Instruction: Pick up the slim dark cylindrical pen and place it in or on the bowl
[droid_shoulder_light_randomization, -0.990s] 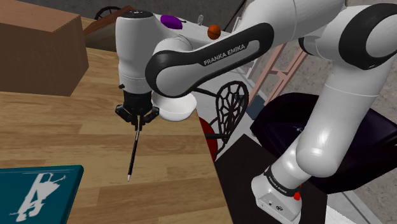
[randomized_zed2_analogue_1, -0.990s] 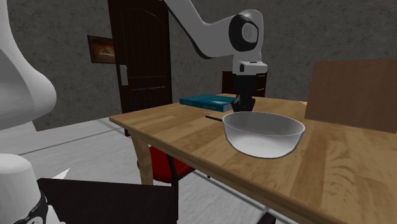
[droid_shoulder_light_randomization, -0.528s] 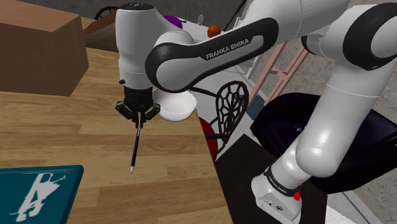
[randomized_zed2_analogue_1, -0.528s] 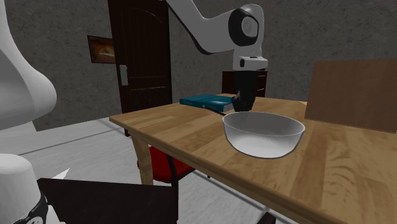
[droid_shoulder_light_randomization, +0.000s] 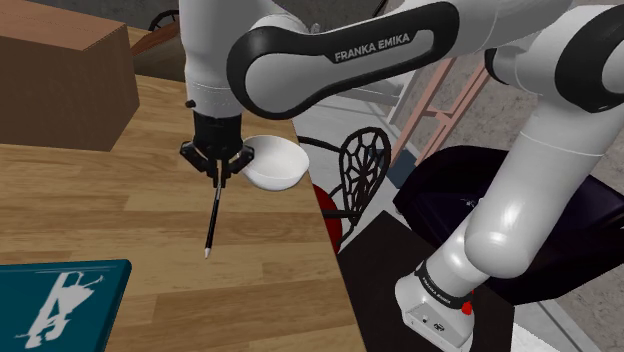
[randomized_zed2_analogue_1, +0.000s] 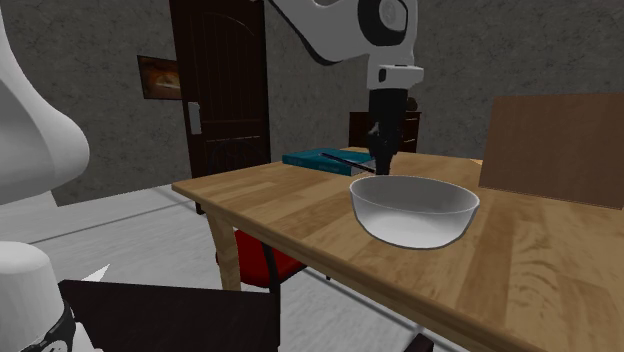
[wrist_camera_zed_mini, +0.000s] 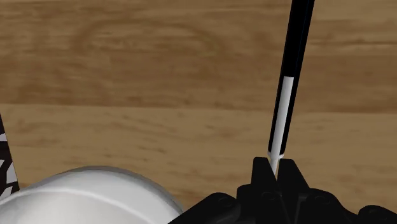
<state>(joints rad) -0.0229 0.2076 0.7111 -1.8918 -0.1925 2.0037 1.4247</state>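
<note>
My gripper (droid_shoulder_light_randomization: 217, 172) is shut on one end of the slim dark pen (droid_shoulder_light_randomization: 211, 222), which hangs slanting from it above the wooden table (droid_shoulder_light_randomization: 110, 210). Just to the shoulder view's right of the gripper stands the white bowl (droid_shoulder_light_randomization: 274, 163), near the table edge. In the second exterior view the gripper (randomized_zed2_analogue_1: 381, 160) hovers behind the bowl (randomized_zed2_analogue_1: 413, 211), and the pen (randomized_zed2_analogue_1: 348, 158) juts out sideways toward the teal book. In the wrist view the pen (wrist_camera_zed_mini: 294, 57), black with a pale band, runs away from the closed fingertips (wrist_camera_zed_mini: 257, 170); the bowl's rim (wrist_camera_zed_mini: 89, 191) curves beside them.
A teal book (droid_shoulder_light_randomization: 60, 300) lies at the table's near corner in the shoulder view. A brown cardboard box (droid_shoulder_light_randomization: 60, 80) stands at the far side. Off the table edge are a black wire chair (droid_shoulder_light_randomization: 362, 165) and a red-seated chair (randomized_zed2_analogue_1: 262, 262).
The arm has risen, lifting the pen with it off the table. The gripper has shifted slightly, so more of the bowl shows beside it in the shoulder view.
</note>
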